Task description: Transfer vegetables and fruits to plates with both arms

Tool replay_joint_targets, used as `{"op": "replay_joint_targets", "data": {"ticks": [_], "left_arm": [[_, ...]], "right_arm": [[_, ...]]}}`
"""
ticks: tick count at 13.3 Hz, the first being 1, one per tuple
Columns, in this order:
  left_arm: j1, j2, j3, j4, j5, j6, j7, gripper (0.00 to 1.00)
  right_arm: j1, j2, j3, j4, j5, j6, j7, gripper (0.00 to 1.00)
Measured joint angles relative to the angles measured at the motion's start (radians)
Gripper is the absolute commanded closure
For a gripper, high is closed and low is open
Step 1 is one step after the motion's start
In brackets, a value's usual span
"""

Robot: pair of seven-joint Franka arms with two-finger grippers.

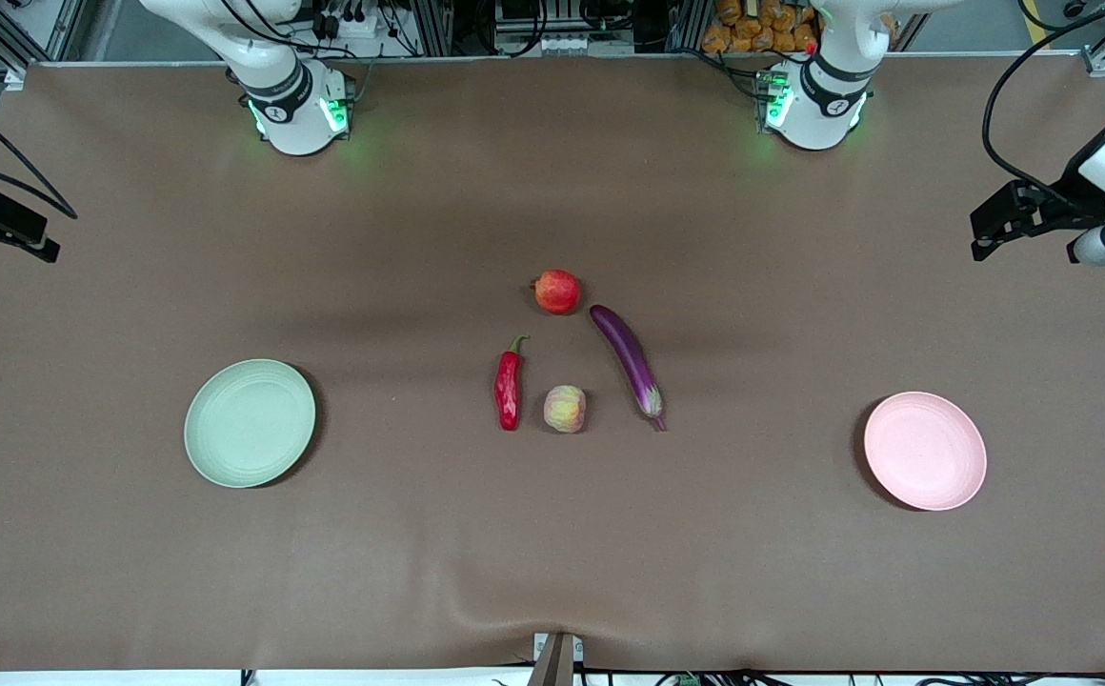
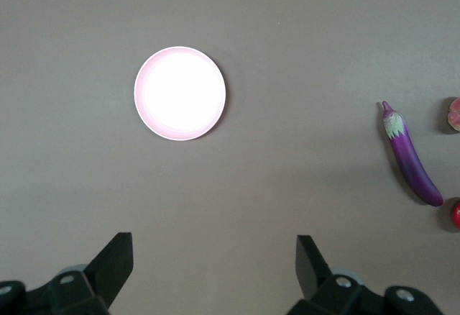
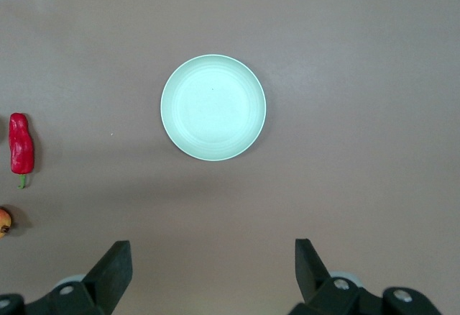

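Note:
The purple eggplant, red chili pepper, round red fruit and pale peach-like fruit lie together mid-table. The green plate sits toward the right arm's end and the pink plate toward the left arm's end; both are bare. My left gripper hangs open and empty high over its end of the table; its wrist view shows the pink plate and eggplant. My right gripper hangs open and empty over its end; its wrist view shows the green plate and chili.
The brown table mat has a small wrinkle at the edge nearest the front camera. The arm bases stand along the edge farthest from it. The peach-like fruit and red fruit show at the left wrist view's border.

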Motion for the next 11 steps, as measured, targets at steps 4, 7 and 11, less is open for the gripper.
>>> {"op": "replay_joint_targets", "data": {"ticks": [4, 7, 11], "left_arm": [[0.005, 0.000, 0.000, 0.001, 0.000, -0.004, 0.000, 0.00], [0.006, 0.000, 0.001, 0.002, 0.000, -0.006, 0.000, 0.00], [0.006, 0.000, 0.001, 0.002, 0.000, -0.034, 0.000, 0.00]], "right_arm": [[0.014, 0.004, 0.000, 0.000, 0.000, 0.009, 0.000, 0.00], [0.015, 0.005, 0.000, 0.000, 0.000, 0.010, 0.000, 0.00], [0.015, 0.005, 0.000, 0.000, 0.000, 0.010, 0.000, 0.00]]}}
